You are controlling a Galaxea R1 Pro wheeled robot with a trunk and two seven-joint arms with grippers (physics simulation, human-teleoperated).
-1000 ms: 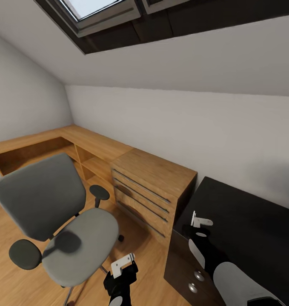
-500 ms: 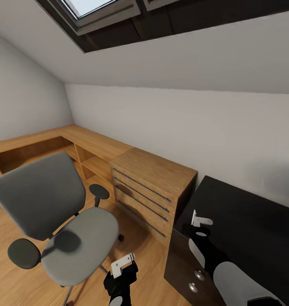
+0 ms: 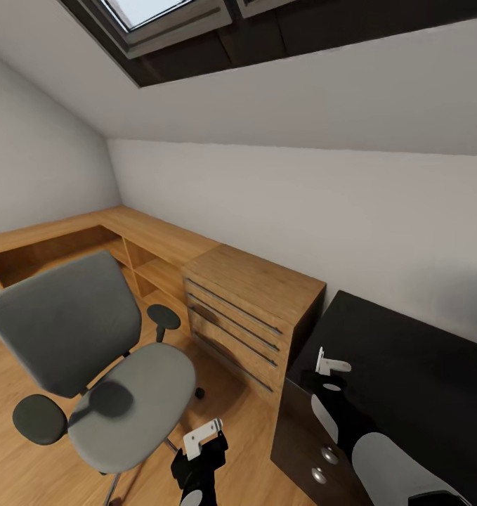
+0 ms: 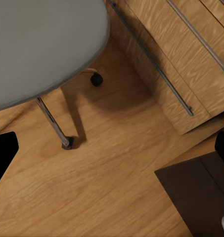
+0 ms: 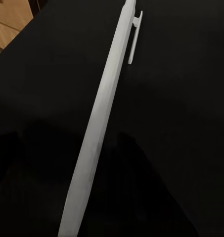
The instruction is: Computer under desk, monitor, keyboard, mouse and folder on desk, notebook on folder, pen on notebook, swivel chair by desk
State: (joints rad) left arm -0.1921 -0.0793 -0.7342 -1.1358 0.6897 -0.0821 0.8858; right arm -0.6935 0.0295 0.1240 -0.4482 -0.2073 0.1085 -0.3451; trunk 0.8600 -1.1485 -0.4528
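Right pincer (image 3: pixel 329 372) poised over the near corner of the black counter (image 3: pixel 407 365), gripping the pen (image 5: pixel 99 133), a pale stick running lengthwise from between its fingers above the dark top. Left pincer (image 3: pixel 201 439) hanging low over the wood floor (image 4: pixel 116 168) between the swivel chair (image 3: pixel 119 393) and the wooden drawer chest (image 3: pixel 249 309); opening impossible to judge. Nothing lying on the chair's seat.
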